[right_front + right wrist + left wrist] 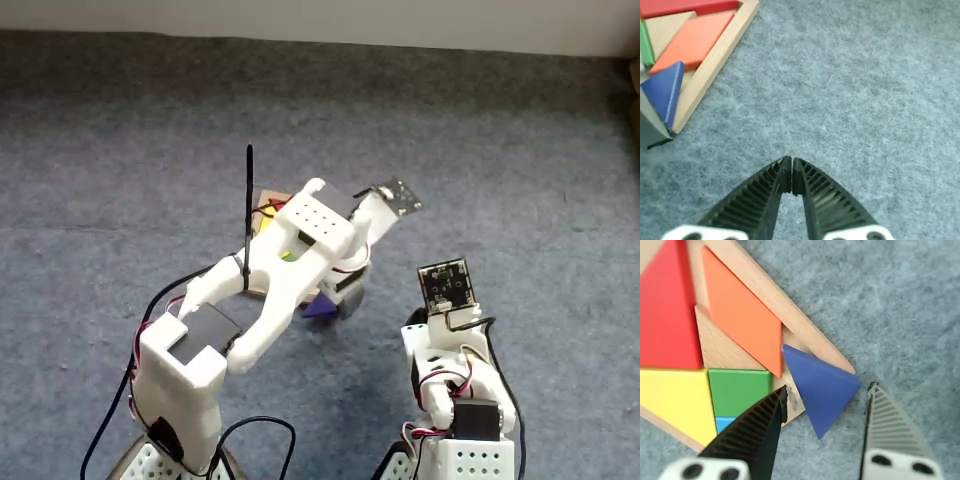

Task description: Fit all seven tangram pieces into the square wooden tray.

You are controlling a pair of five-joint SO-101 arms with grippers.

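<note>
**Blue triangle astride the tray corner, left gripper spread around it**

Underneath everything, a grey felt-like surface [500, 150]. Extended over it in the high view, the left arm [290, 270], hanging above the square wooden tray [790, 315]. Beside it, folded back and well apart from the tray, the right arm [455, 400].

Left gripper [827, 388]: released, jaws spread wide. One finger over the tray's corner area, the other over bare cloth just outside the rim, the blue triangle [822, 385] in the gap between. Contact with either finger impossible to tell.

Right gripper [791, 162]: clenched on nothing, tips pressed together above bare cloth, with the tray corner off to one side.

Inside the tray, in order of size:

- Large red triangle [665, 310], lying flat.
- Large yellow triangle [675, 400], edge to edge with the red.
- Orange parallelogram [745, 315], flat along the inside of the rim, near the red.
- Triangular patch of bare wood [720, 345], enclosed by red, orange and green.
- Blue triangle not seated. One tip down inside the tray by the orange piece's corner, the body tilted up across the rim at the tray corner, the far end out over the surface.
- Green square [739, 390], flat against the yellow.
- Light-blue sliver [722, 424], touching green and yellow, mostly hidden behind the black finger.
</note>
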